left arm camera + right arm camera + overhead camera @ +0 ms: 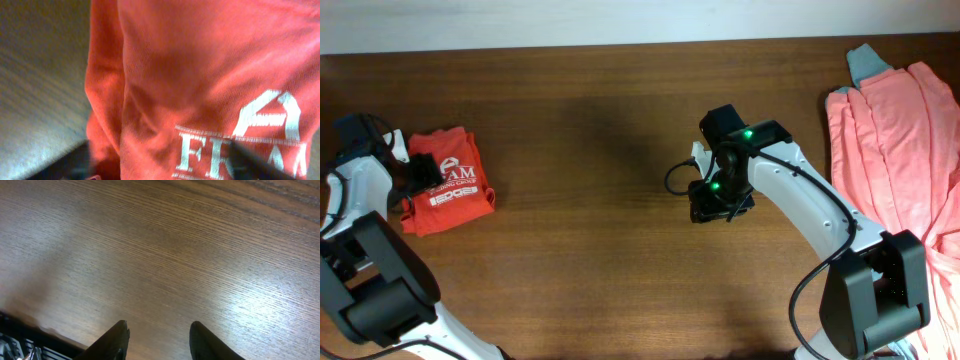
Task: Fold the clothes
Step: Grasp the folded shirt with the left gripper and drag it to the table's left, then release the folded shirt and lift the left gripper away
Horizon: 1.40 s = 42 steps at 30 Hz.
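A folded red shirt [445, 180] with white lettering lies at the table's left. My left gripper [418, 180] is at its left edge. In the left wrist view the shirt [200, 75] fills most of the frame, and the gripper [165, 162] has its blurred dark fingers spread wide over the fabric, open. My right gripper [720, 203] hovers over bare wood near the table's middle. In the right wrist view it [159, 332] is open and empty. A pile of coral-pink clothes [900, 140] lies unfolded at the right edge.
A grey garment [865, 62] pokes out at the top of the pink pile. The brown wooden table [590, 130] stretches between the two arms. A black cable loops beside the right arm's wrist [675, 178].
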Available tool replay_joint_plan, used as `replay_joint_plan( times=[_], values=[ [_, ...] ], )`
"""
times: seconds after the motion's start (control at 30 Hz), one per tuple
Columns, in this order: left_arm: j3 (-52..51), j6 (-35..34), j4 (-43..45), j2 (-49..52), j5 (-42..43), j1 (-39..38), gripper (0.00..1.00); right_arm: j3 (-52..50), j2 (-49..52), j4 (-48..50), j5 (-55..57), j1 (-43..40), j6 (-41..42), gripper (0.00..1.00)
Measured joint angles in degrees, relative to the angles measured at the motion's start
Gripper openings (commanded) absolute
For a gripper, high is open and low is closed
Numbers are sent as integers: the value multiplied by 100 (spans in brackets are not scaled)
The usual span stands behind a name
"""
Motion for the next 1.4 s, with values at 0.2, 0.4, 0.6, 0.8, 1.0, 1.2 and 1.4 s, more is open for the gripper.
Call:
replay_joint_plan(
  times=[0.2, 0.4, 0.6, 0.8, 1.0, 1.2, 1.4],
  values=[
    [798, -44, -1123, 0, 116, -17, 99, 0, 0, -7, 15, 0, 0, 45],
    [1788, -48, -1722, -13, 435, -350, 99, 0, 0, -4, 20, 0, 4, 45],
    [1679, -46, -1965, -13, 566, -811, 99, 0, 0, -22, 20, 0, 0, 45],
    [1213, -122, -1969, -11, 531, -804, 99, 0, 0, -22, 20, 0, 0, 45],
    [841, -219, -1805, -11, 511, -809, 99, 0, 0, -20, 20, 0, 2, 45],
    [774, -225, -1725, -11, 415, -813, 99, 0, 0, -61, 20, 0, 7, 45],
    [645, -243, -1725, -11, 249, -813, 99, 0, 0, -68, 17, 0, 2, 45]
  ],
)
